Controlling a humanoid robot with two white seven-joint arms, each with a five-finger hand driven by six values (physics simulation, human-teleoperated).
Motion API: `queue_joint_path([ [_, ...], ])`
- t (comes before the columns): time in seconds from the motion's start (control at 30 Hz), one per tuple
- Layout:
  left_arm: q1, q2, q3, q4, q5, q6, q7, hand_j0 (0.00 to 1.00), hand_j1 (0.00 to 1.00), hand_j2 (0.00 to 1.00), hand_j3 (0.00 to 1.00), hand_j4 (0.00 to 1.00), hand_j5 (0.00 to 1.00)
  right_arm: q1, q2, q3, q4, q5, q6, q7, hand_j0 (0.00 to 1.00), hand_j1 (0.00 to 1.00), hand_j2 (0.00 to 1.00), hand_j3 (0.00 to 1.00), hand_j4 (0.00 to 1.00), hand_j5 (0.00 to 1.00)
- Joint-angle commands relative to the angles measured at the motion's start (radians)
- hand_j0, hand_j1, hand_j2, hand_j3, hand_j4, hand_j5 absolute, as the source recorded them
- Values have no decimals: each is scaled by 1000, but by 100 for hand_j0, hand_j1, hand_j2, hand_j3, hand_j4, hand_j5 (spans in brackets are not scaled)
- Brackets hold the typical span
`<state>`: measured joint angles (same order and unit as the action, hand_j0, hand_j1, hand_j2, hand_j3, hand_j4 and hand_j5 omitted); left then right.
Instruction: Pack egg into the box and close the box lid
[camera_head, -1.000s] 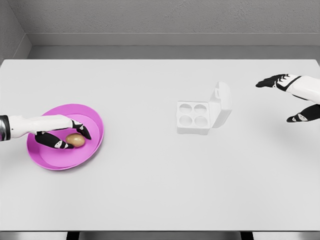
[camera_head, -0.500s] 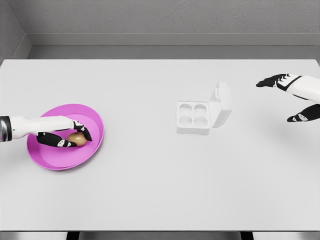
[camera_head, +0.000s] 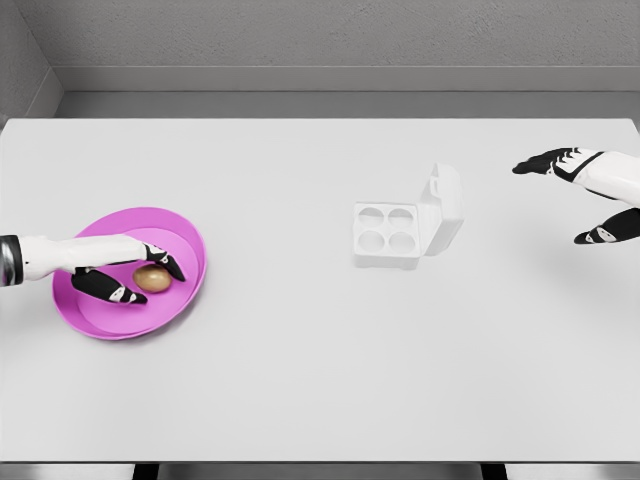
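White table (camera_head: 300, 380) under grey wall, left hand (camera_head: 125, 270) in pink bowl (camera_head: 185, 240), fingers now loosened apart around brown egg (camera_head: 152, 279) inside it, open white box (camera_head: 388, 236) right of bowl, four cups vacant, right hand (camera_head: 585, 190) far right, fingers spread, unmoved

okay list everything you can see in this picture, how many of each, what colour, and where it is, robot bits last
table: one, white, fills most of the view.
plate: one, pink, on the table at the left.
egg: one, brown, lying in the plate.
egg box: one, white, right of the table's middle; four empty cups, lid standing open on its right side.
wall: grey, along the top behind the table.
left hand: one, white with black fingertips, over the plate, fingers curved around the egg; whether they grip it I cannot tell.
right hand: one, white with black fingertips, at the right edge, open, holding nothing.
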<state>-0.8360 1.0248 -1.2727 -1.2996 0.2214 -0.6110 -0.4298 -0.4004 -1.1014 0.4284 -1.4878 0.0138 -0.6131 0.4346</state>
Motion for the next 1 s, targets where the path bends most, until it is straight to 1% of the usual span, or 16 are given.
queue_joint_path([
  [0.0, 0, 0, 1, 2, 0, 0, -1, 51, 51, 51, 51, 51, 51, 0, -2, 0, 0, -6, 2, 0, 100, 100, 100, 100, 100, 100],
  [0.07, 0, 0, 1, 2, -2, 0, -1, 45, 45, 45, 45, 45, 45, 0, -2, 0, 0, -8, 2, 0, 100, 100, 100, 100, 100, 100],
  [0.17, 0, 0, 3, 2, -2, 0, 0, 40, 40, 40, 40, 40, 40, 0, -2, 0, 0, -8, 2, 0, 100, 100, 100, 100, 100, 100],
  [0.57, -6, 0, 32, -6, 1, 0, 0, 39, 39, 39, 39, 39, 39, 0, -2, -2, 12, -8, 2, 0, 100, 100, 100, 100, 100, 100],
  [0.63, -5, 0, 56, -7, 3, 0, 0, 39, 39, 39, 39, 39, 39, 0, -2, -2, 12, -8, 2, 0, 100, 100, 100, 100, 100, 100],
  [0.7, -6, 1, 59, -9, 3, 0, 0, 39, 39, 39, 39, 39, 39, 0, -2, -2, 14, -8, 2, 0, 100, 100, 100, 100, 100, 100],
  [0.73, -6, 1, 75, -9, 3, 0, 0, 39, 39, 39, 39, 39, 39, 0, -2, -2, 14, -8, 2, 0, 100, 100, 100, 100, 100, 100],
  [0.97, -12, 0, 104, -12, 6, 0, 0, 38, 38, 38, 38, 38, 38, 0, -2, -2, 15, -8, 2, 0, 100, 100, 100, 100, 100, 100],
])
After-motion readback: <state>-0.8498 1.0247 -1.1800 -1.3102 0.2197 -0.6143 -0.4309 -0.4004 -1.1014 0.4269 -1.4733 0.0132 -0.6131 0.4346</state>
